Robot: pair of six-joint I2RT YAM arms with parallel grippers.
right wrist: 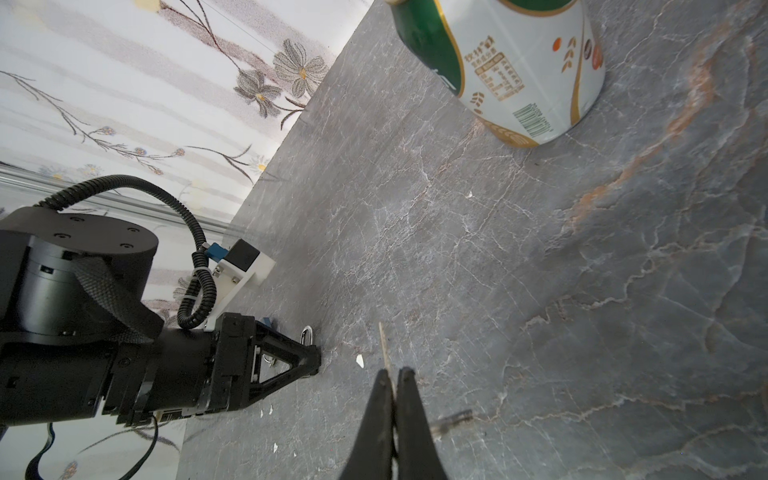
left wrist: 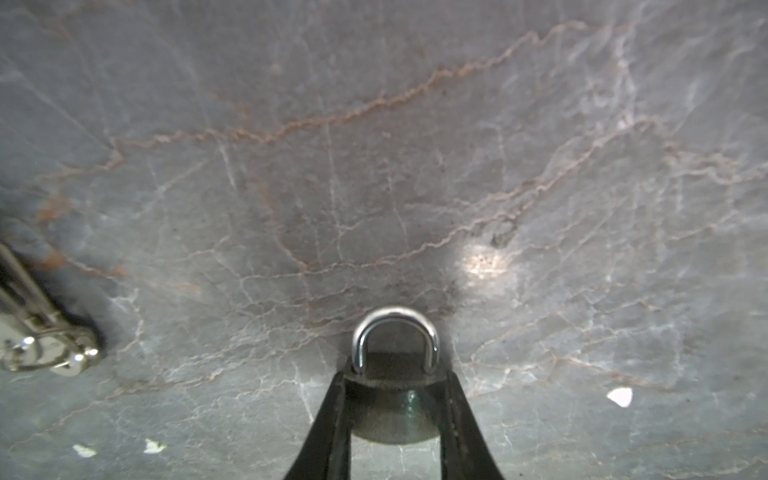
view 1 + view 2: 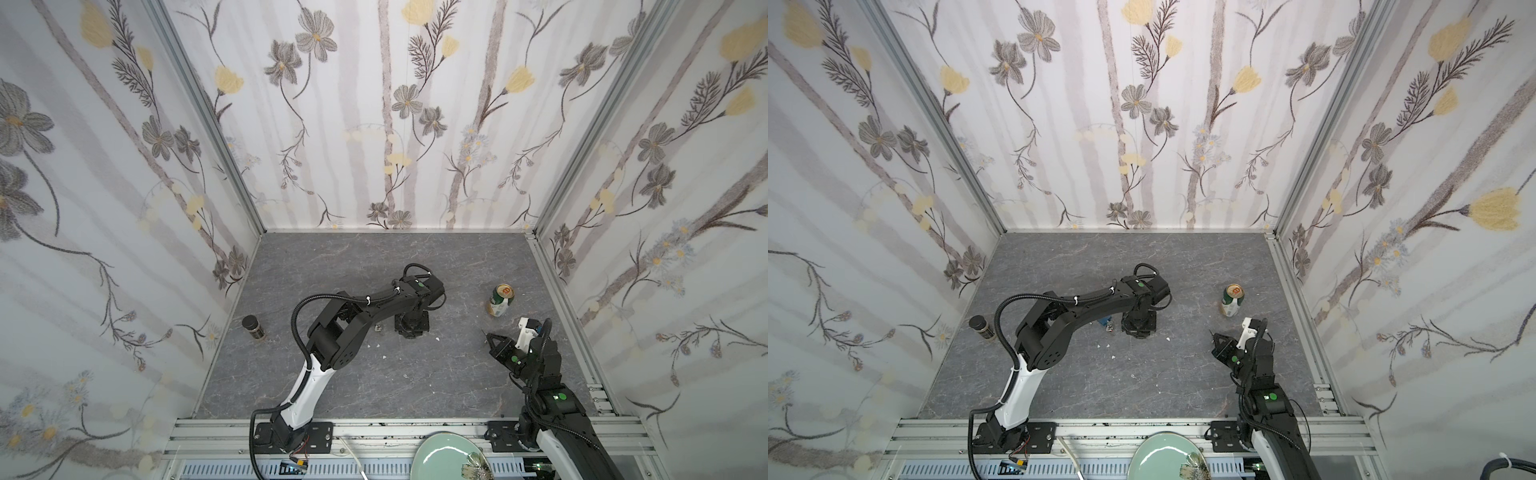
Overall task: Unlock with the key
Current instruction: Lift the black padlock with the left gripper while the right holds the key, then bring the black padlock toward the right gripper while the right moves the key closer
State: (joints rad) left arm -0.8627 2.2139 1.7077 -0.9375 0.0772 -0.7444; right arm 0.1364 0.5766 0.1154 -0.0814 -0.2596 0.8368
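In the left wrist view a dark padlock (image 2: 395, 415) with a silver shackle (image 2: 395, 332) lies flat on the grey marble table. My left gripper (image 2: 397, 376) points straight down and its two fingers press against both sides of the lock body. In both top views the gripper (image 3: 410, 330) (image 3: 1138, 330) hides the padlock. My right gripper (image 1: 394, 371) hovers low at the right, shut on the key, whose thin blade (image 1: 383, 345) sticks out past the fingertips. A top view shows that gripper (image 3: 490, 336) aimed left toward the left gripper (image 1: 313, 361).
A green and white can (image 3: 500, 300) stands behind the right gripper. A dark jar (image 3: 253, 327) stands near the left wall. A small silver clip (image 3: 1108, 327) lies just left of the left gripper. White crumbs dot the table (image 3: 374, 386). A green plate (image 3: 449, 457) sits at the front rail.
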